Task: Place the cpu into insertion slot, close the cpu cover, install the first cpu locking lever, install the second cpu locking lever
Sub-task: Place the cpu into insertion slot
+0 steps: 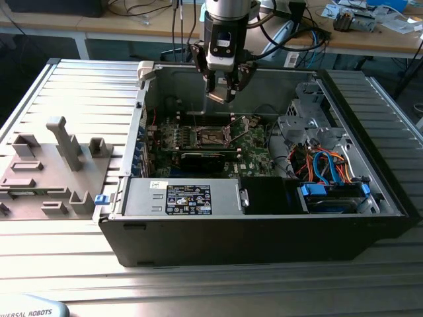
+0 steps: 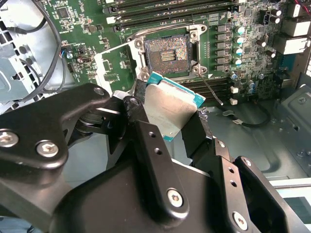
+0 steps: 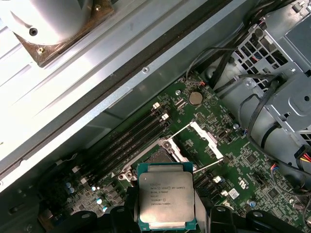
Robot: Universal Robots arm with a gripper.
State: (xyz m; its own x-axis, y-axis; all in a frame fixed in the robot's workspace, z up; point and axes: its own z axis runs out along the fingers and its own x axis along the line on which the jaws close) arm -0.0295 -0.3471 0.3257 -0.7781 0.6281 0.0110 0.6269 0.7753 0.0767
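One cpu (image 3: 166, 201) is pinched by its edges between the jaws of the gripper (image 1: 221, 94), metal top showing in the first wrist view. Gripper hangs over the motherboard (image 1: 254, 150) in the open case (image 1: 264, 231), toward its far wall. Cpu is above and apart from the slot (image 2: 167, 52). Slot bare; cover (image 3: 206, 141) swung open beside it.

cpu (image 3: 166, 199): dull silver-grey metal lid, matt, teal-green board edge. insertion slot (image 2: 167, 53): black plastic frame, dark centre with a fine metallic glint. cpu cover (image 3: 208, 141): thin bright bare metal. gripper (image 2: 167, 121): smooth matt black, shiny steel screw heads (image 2: 176, 196). motherboard (image 2: 243, 73): green, slightly glossy. case (image 1: 264, 231): grey sheet metal inside, matt black outside. table (image 1: 198, 284): ribbed satin aluminium.
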